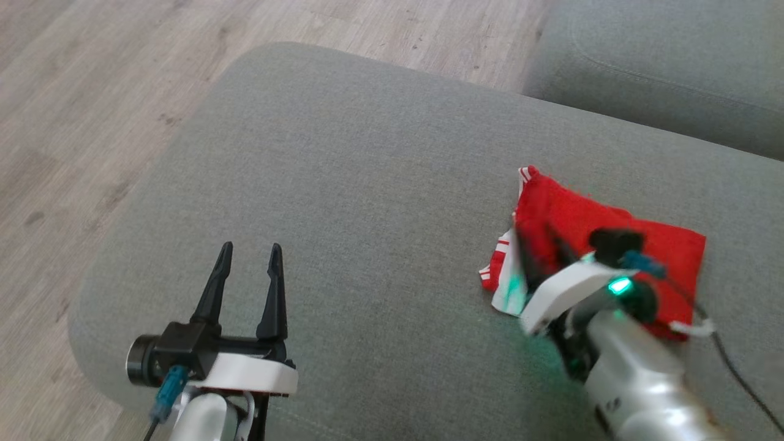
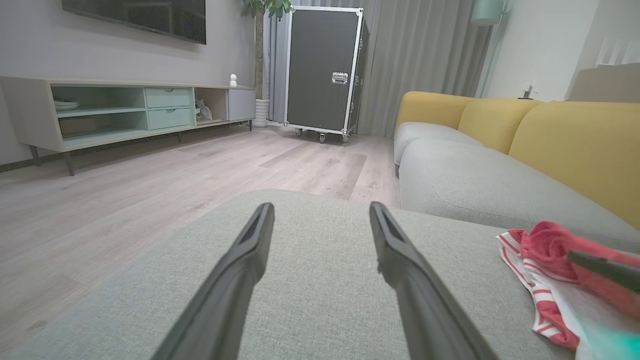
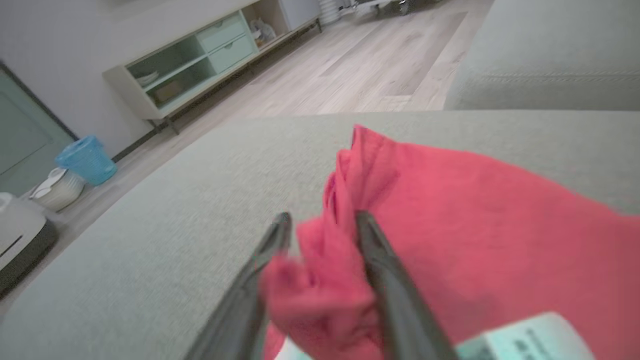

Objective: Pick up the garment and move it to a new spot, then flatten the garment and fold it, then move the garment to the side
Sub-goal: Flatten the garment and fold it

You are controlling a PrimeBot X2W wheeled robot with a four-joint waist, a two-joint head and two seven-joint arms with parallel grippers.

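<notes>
The red garment [image 1: 612,233] lies folded toward the right side of the grey sofa cushion [image 1: 380,184]. The right hand [image 3: 322,220] stands parted astride a raised fold of it. The left hand [image 1: 251,248] hovers spread wide and empty over the cushion's near left corner.

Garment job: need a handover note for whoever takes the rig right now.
Left pincer: open, empty, over the grey cushion, apart from the garment.
Right pincer: fingers parted with a bunched fold of the red garment between them; gripping or letting go, I cannot tell.
Garment: on the cushion's right part, compact, roughly rectangular, striped edge sticking out at its left.
Done: looks folded over, loosely.
To do: probably tidy the fold, then move it to the side.
</notes>
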